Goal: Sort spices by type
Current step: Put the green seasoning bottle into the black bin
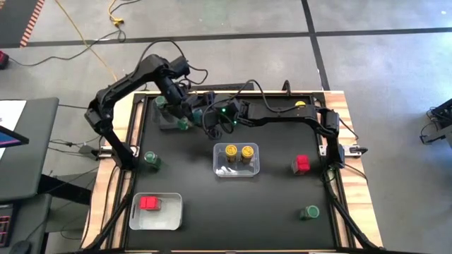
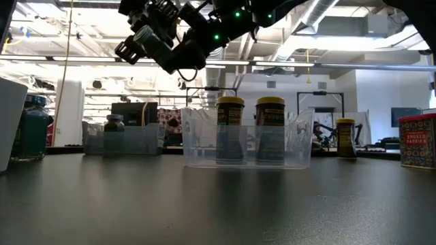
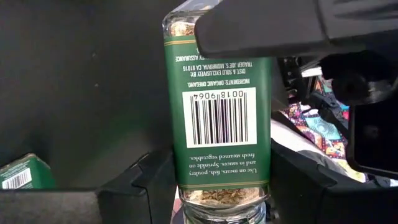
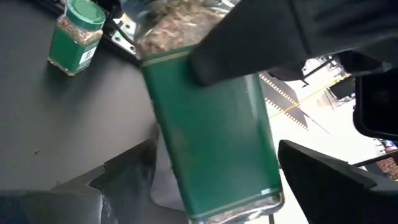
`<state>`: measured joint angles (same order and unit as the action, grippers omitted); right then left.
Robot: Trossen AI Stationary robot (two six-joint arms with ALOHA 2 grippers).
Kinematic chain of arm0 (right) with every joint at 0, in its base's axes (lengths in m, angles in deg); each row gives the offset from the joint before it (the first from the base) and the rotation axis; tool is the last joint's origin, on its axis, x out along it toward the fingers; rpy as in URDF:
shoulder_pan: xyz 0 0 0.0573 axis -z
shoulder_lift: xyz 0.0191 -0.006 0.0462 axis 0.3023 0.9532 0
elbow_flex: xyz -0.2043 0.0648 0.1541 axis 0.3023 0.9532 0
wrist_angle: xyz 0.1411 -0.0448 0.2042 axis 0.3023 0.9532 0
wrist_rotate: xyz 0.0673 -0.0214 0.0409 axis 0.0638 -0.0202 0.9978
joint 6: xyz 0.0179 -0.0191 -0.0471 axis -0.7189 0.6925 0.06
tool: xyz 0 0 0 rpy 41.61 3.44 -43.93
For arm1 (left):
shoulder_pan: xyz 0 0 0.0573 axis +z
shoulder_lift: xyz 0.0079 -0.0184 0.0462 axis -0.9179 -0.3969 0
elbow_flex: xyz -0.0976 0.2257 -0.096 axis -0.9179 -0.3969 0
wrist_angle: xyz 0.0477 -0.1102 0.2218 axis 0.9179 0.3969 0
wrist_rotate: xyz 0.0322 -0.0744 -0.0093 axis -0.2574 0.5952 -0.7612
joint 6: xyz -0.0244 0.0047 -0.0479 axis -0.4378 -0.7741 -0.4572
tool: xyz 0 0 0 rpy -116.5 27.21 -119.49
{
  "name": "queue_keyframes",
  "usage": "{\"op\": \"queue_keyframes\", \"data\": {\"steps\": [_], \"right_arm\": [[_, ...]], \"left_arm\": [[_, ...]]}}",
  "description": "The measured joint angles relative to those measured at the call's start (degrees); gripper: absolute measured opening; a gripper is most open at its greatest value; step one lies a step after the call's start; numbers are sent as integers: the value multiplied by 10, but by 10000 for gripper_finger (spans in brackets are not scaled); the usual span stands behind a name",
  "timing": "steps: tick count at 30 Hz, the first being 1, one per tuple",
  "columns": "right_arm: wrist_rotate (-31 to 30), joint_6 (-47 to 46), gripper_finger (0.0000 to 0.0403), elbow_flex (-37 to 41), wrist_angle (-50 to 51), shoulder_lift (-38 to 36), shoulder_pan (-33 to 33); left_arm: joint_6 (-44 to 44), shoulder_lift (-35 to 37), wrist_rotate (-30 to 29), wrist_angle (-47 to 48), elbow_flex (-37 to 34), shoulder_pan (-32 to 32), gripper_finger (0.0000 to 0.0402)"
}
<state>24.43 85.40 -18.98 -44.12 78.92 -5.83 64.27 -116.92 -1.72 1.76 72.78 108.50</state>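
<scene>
Pinching a green-labelled spice jar (image 3: 217, 112) in mid-air at the bench's far side, the left tool (image 1: 185, 106) meets the right tool (image 1: 212, 115), spread around the same jar. Risk imo: letting go early drops it beside the grey bin (image 1: 168, 121).

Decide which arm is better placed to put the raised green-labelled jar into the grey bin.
Left, probably: the left gripper grips the green-labelled jar near the grey bin; the right gripper stands open around it.
</scene>
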Motion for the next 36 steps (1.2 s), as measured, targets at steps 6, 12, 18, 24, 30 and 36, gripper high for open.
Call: {"op": "queue_keyframes", "data": {"steps": [6,12,18,24,30,36], "right_arm": [[4,0,363,0,-10,0,-2],[17,0,301,0,2,0,-9],[19,-2,219,0,7,0,-12],[19,-2,219,0,18,0,-8],[18,1,219,0,24,0,-3],[16,0,219,0,32,0,3]], "left_arm": [[-6,0,0,1,0,-11,206],[-12,0,0,-1,0,-11,206],[-17,0,-3,-11,0,-11,206],[-30,0,-12,-25,0,-11,206],[-31,0,-42,-37,0,-10,207],[-34,0,-56,-62,0,-7,207]]}}
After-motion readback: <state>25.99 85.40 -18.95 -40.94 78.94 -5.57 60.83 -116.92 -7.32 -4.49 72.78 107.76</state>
